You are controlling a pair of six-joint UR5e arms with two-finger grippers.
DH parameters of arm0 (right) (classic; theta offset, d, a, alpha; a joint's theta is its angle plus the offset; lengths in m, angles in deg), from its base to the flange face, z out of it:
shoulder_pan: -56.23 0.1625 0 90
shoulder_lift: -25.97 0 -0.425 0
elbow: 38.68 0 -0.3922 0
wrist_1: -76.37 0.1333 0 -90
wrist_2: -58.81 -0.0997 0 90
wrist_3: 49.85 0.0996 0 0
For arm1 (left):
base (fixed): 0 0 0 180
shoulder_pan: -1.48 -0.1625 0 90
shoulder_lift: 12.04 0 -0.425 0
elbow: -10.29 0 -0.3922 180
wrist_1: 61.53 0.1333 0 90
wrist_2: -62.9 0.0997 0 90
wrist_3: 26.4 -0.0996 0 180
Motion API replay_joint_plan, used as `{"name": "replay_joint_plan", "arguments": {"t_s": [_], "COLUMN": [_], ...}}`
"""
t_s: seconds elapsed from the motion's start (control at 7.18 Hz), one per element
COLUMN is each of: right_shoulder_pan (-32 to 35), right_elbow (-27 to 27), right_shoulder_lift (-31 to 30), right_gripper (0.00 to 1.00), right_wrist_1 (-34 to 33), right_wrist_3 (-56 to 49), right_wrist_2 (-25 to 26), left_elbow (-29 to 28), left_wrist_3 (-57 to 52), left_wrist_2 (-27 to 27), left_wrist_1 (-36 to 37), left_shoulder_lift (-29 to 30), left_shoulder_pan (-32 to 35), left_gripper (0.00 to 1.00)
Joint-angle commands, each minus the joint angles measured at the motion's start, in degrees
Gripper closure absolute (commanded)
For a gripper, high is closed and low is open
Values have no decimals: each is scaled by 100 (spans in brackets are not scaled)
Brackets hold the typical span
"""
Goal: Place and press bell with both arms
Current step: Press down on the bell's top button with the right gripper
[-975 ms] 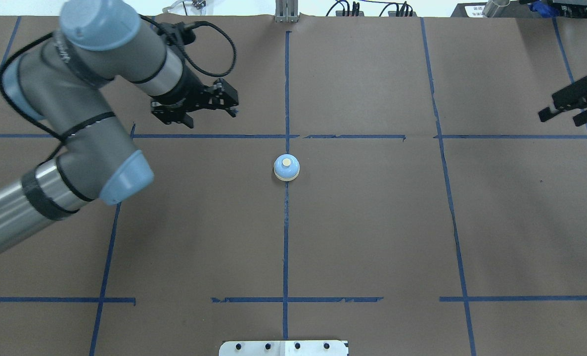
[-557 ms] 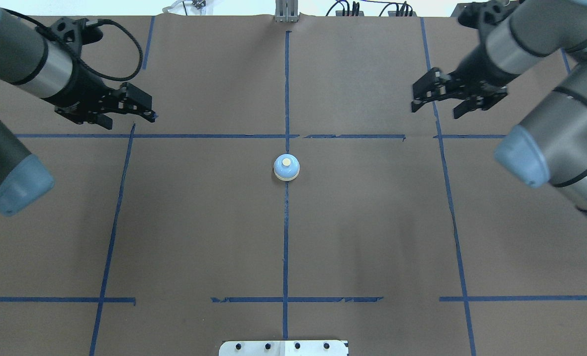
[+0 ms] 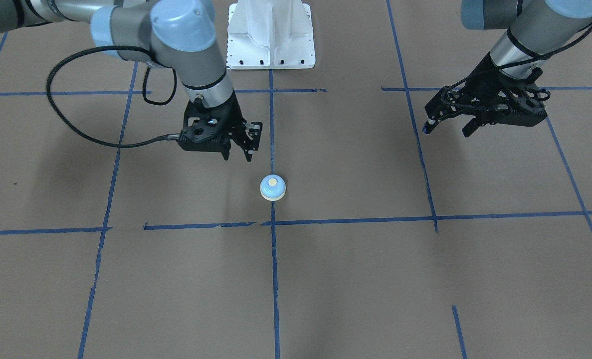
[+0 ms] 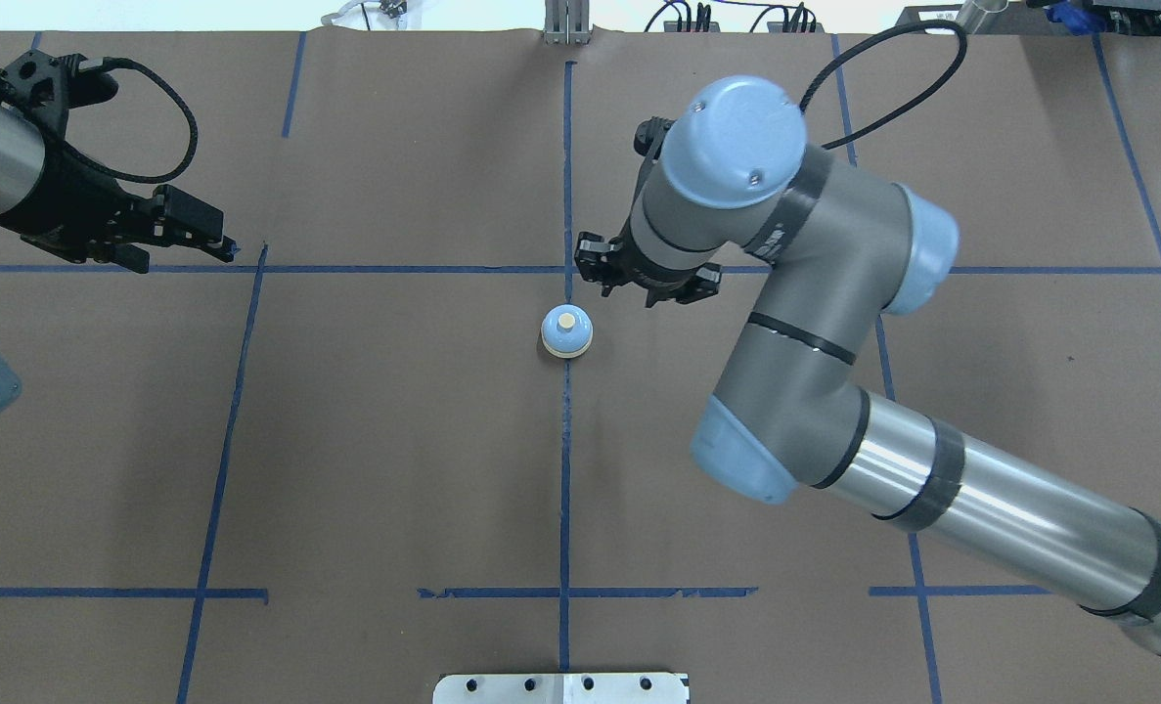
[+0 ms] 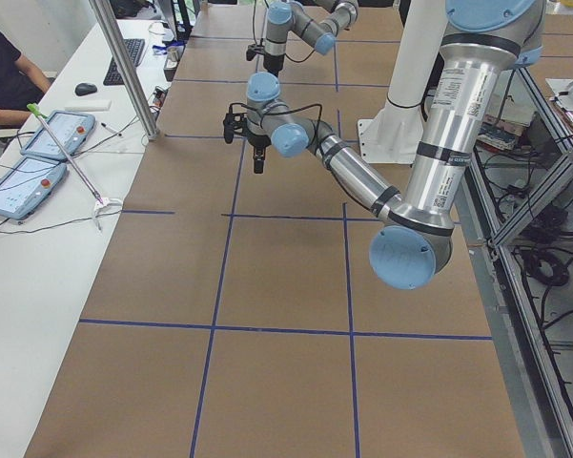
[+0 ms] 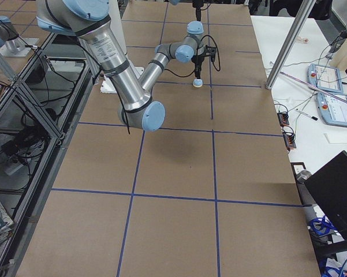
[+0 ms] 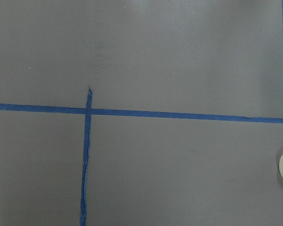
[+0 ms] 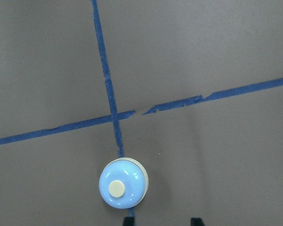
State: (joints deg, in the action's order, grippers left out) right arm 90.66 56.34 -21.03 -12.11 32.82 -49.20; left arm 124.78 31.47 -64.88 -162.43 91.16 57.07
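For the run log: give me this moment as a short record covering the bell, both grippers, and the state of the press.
bell: upright on the table, on a blue tape line, just robot-side of a tape crossing; nothing touches it
right gripper: open, empty, close beside the bell, not touching it
left gripper: open, empty, far off to the side
button: bare, no finger on it
press: not yet done

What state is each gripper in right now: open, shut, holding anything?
Left gripper: open, holding nothing.
Right gripper: open, empty, close to the bell but not touching it.
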Motion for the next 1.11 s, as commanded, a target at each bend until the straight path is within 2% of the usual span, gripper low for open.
{"name": "replay_joint_plan", "arguments": {"t_s": [0.0, 0.42, 0.56, 0.98], "right_shoulder_pan": [-234, -296, -296, -314], "right_elbow": [-614, -1203, -1553, -2047], "right_shoulder_lift": [279, 603, 752, 771], "right_gripper": [100, 100, 100, 100], "right_wrist_1": [477, 489, 611, 1032], "right_wrist_3": [750, 698, 689, 689], "right_wrist_2": [148, 165, 174, 192], "left_elbow": [143, 161, 170, 249], "left_wrist_3": [-3, 5, 5, 5], "left_wrist_2": [8, 17, 17, 25], "left_wrist_1": [0, 0, 0, 0], "left_shoulder_lift": [-141, -159, -203, -247], "left_shoulder_pan": [13, 13, 13, 13], "left_gripper": [0, 0, 0, 0]}}
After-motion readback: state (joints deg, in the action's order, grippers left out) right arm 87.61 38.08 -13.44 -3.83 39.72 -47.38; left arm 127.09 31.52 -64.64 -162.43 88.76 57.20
